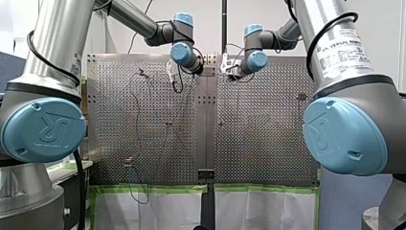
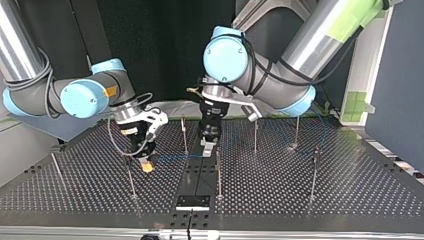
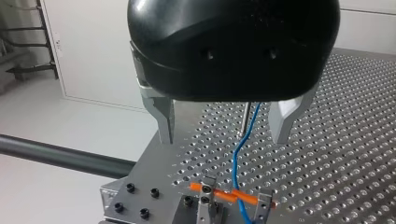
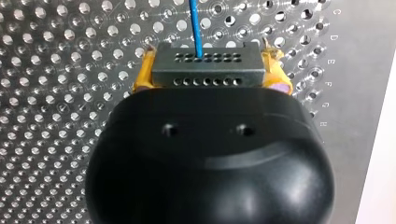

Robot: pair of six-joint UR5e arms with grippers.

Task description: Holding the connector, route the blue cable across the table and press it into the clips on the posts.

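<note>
My right fingers (image 4: 142, 77) clamp the dark grey block connector (image 4: 208, 74), while my left fingers (image 3: 164, 119) stand apart around the thin blue cable (image 3: 239, 154), so it may slip out sideways.

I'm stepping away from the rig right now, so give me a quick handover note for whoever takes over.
Right pincer: shut on the connector, yellow pads on its sides, blue cable leaving ahead of it.
Left pincer: open, the cable passing ungripped between its fingers, above the table.
Done: connector held, cable running between the two pincers.
Left: no view shows the cable seated in a clip on the posts; route it and press it in.
</note>
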